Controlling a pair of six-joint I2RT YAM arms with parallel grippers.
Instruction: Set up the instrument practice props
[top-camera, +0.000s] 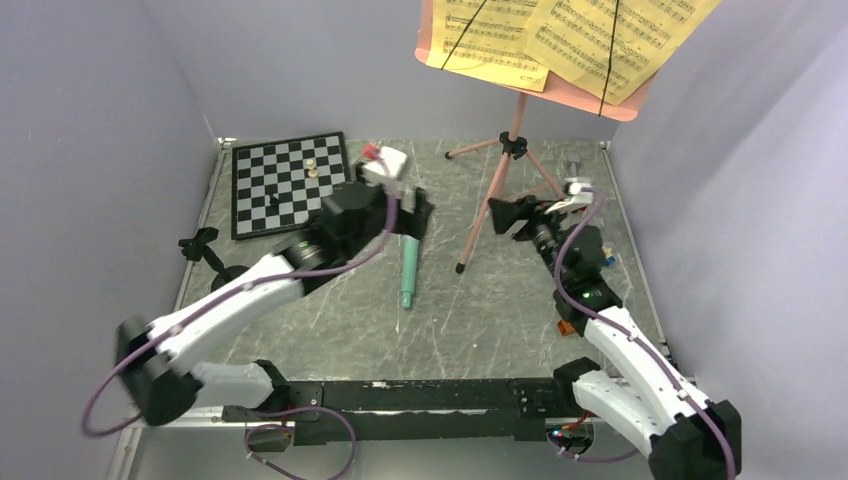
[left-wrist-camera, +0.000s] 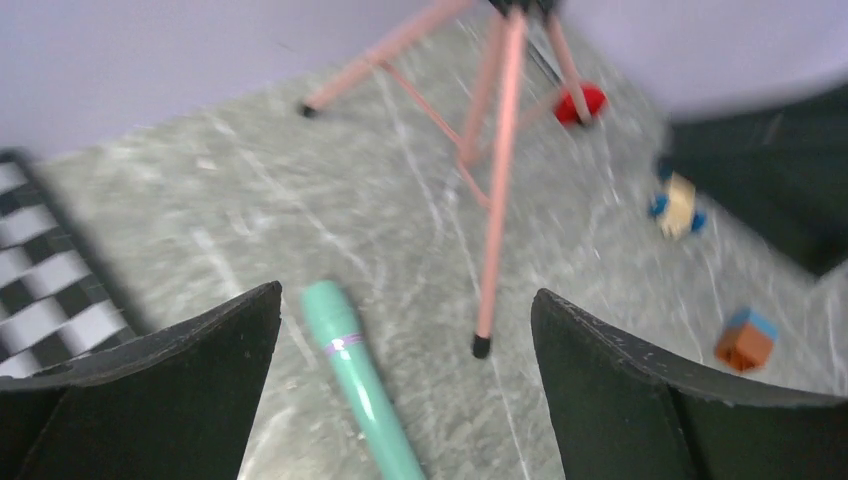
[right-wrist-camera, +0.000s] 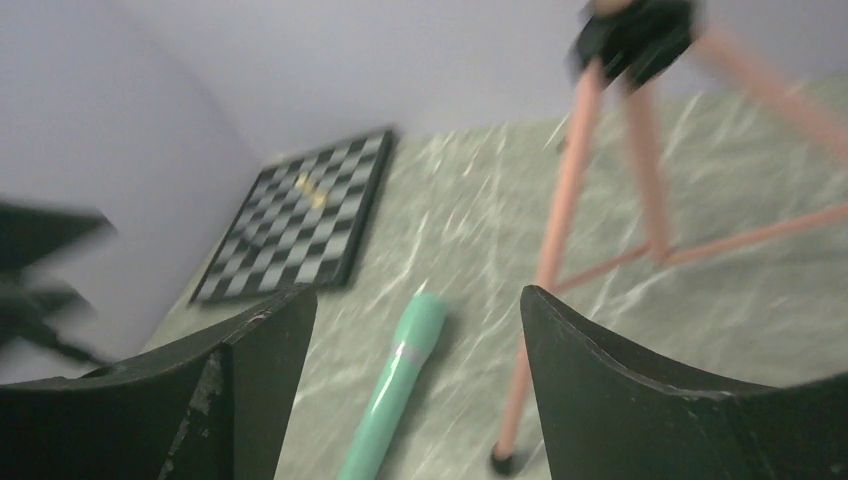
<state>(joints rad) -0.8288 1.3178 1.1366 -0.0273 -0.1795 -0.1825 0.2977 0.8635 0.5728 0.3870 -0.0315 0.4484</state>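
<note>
Left claw (left-wrist-camera: 405, 300) gaping wide, gripping nothing, hovering over far end of green tube (left-wrist-camera: 355, 385). Tube lying flat on table (top-camera: 480, 320), just beside foot of pink stand (top-camera: 500, 180). Right claw (right-wrist-camera: 418, 295) gaping too, empty, facing stand leg and tube. Stand standing upright at back, yellow sheets (top-camera: 590, 40) resting on its desk. Chessboard (top-camera: 290, 182) lying back left. Blocks (left-wrist-camera: 745, 338) sitting right of stand.

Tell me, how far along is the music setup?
Done: the pink music stand is upright with yellow sheet music on it. In hand: nothing; the left gripper and right gripper are both open, empty. Remaining: the mint-green tube lies flat on the table, apart from the small black stand.
</note>
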